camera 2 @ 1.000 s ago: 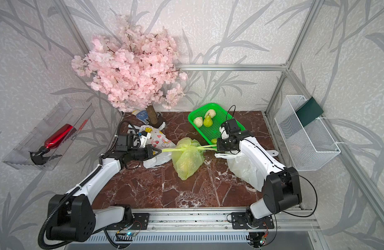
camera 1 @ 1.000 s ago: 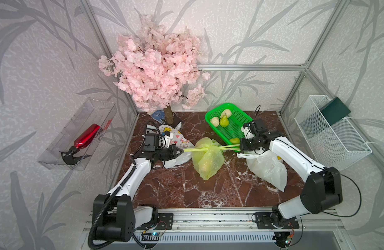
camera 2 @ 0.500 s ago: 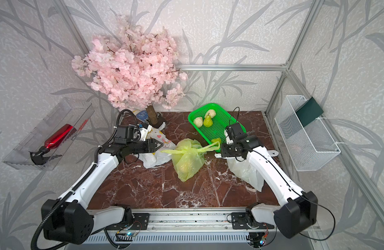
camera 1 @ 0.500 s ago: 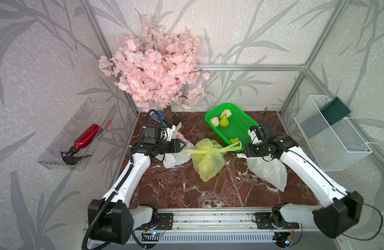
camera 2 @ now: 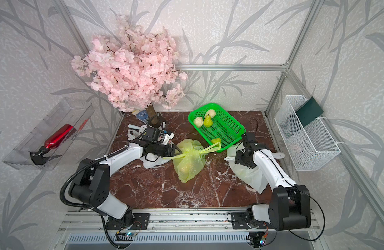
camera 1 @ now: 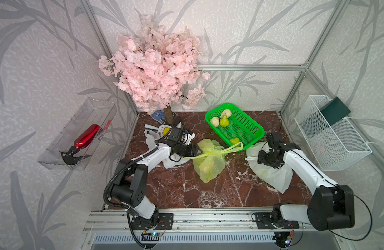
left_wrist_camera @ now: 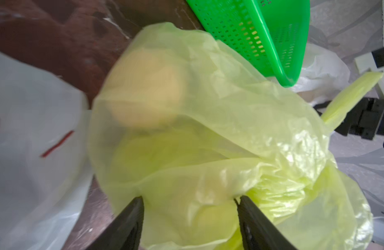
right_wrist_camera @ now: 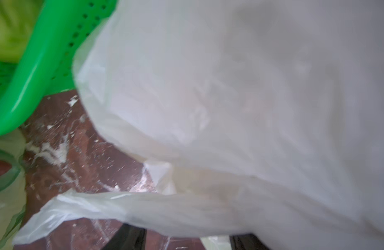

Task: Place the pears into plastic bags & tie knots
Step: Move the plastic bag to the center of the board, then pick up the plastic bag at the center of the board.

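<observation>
The yellow-green plastic bag (camera 1: 209, 162) (camera 2: 187, 163) lies mid-table with pears inside, one showing through the film (left_wrist_camera: 143, 86). Its knot (camera 1: 221, 150) sits on top, and one strap end trails toward the basket. My left gripper (camera 1: 197, 149) (left_wrist_camera: 190, 198) is open at the bag's left side, crinkled plastic between its fingertips but not pinched. My right gripper (camera 1: 259, 159) (right_wrist_camera: 186, 236) is open above a white plastic bag (camera 1: 271, 175) (right_wrist_camera: 230, 97), whose strap lies across in front of the fingers. Two loose pears (camera 1: 224, 121) (camera 1: 234, 140) rest in the green basket (camera 1: 249, 134).
A printed white bag (camera 1: 156, 138) (left_wrist_camera: 35, 129) lies under my left arm. A pink blossom tree (camera 1: 156, 65) stands at the back left. Two pale round fruits (camera 1: 214, 121) share the basket. A wire basket (camera 1: 329, 134) hangs on the right wall, a clear tray (camera 1: 78, 134) on the left.
Both grippers were shut on the yellow-green bag's straps, pulling them taut sideways. Both have opened and let go, the straps fell slack, and the right gripper drew back over the white bag.
</observation>
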Motion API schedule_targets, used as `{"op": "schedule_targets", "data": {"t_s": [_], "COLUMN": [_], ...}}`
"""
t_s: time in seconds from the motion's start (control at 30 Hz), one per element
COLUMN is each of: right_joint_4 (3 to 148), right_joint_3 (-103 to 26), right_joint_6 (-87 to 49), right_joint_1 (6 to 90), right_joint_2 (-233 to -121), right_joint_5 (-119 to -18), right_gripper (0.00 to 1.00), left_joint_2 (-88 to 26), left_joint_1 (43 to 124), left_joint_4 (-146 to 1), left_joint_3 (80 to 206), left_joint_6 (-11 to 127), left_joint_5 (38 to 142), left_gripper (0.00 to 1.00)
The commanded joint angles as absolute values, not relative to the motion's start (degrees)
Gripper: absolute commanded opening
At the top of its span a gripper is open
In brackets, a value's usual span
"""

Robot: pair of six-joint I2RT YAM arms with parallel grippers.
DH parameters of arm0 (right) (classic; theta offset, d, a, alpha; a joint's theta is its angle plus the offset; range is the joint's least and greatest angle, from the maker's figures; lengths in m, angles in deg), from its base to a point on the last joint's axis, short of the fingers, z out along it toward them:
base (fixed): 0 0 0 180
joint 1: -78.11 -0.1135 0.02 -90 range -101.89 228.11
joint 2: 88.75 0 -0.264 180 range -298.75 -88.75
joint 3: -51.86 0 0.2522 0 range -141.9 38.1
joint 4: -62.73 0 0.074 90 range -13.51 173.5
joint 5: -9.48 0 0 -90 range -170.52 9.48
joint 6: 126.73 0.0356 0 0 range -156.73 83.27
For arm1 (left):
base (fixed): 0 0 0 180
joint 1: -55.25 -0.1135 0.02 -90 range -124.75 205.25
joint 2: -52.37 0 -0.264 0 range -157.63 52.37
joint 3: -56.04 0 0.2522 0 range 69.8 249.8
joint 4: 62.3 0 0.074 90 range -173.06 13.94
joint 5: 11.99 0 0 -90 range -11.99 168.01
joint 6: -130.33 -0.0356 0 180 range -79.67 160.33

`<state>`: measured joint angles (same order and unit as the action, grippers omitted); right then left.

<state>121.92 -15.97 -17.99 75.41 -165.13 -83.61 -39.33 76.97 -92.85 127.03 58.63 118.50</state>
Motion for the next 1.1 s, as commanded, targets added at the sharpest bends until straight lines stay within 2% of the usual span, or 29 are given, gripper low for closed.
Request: {"op": "schedule_targets", "data": {"t_s": [0.0, 0.13, 0.27, 0.4, 0.53, 0.63, 0.8, 0.93, 1.07], "right_joint_4": [121.82, 123.36, 123.68, 124.64, 123.81, 123.44, 119.15, 114.79, 108.88], "right_joint_3": [-20.58, -23.86, -25.86, -30.05, -34.03, -37.18, -39.36, -41.84, -45.10], "right_joint_6": [-21.35, -20.27, -16.76, -14.96, -14.62, -15.04, -14.34, -14.82, -14.85], "right_joint_1": [75.74, 71.88, 66.60, 62.08, 56.88, 53.56, 49.70, 44.09, 39.62], "right_joint_2": [-166.69, -166.01, -162.81, -160.89, -161.85, -164.41, -167.54, -173.68, -183.97], "right_joint_5": [-88.25, -83.96, -80.70, -81.69, -82.06, -81.88, -79.82, -78.41, -75.11], "right_gripper": [0.60, 0.63, 0.65, 0.66, 0.68, 0.69, 0.69, 0.69, 0.69], "left_joint_2": [-40.29, -42.25, -49.28, -57.94, -60.42, -54.72, -41.16, -32.33, -22.44], "left_joint_1": [80.38, 85.42, 91.74, 99.28, 102.23, 99.38, 88.26, 81.48, 74.79], "left_joint_4": [-88.81, -81.80, -69.56, -68.66, -70.92, -79.44, -102.52, -117.13, -117.29], "left_joint_3": [124.79, 124.90, 129.72, 140.78, 146.19, 145.46, 141.59, 140.38, 134.58], "left_joint_6": [63.97, 72.09, 82.52, 84.76, 83.51, 77.34, 67.06, 60.56, 59.16], "left_joint_5": [120.81, 119.12, 117.99, 119.35, 121.20, 119.17, 110.25, 95.10, 80.41], "left_gripper": [0.65, 0.61, 0.59, 0.58, 0.59, 0.63, 0.69, 0.71, 0.70]}}
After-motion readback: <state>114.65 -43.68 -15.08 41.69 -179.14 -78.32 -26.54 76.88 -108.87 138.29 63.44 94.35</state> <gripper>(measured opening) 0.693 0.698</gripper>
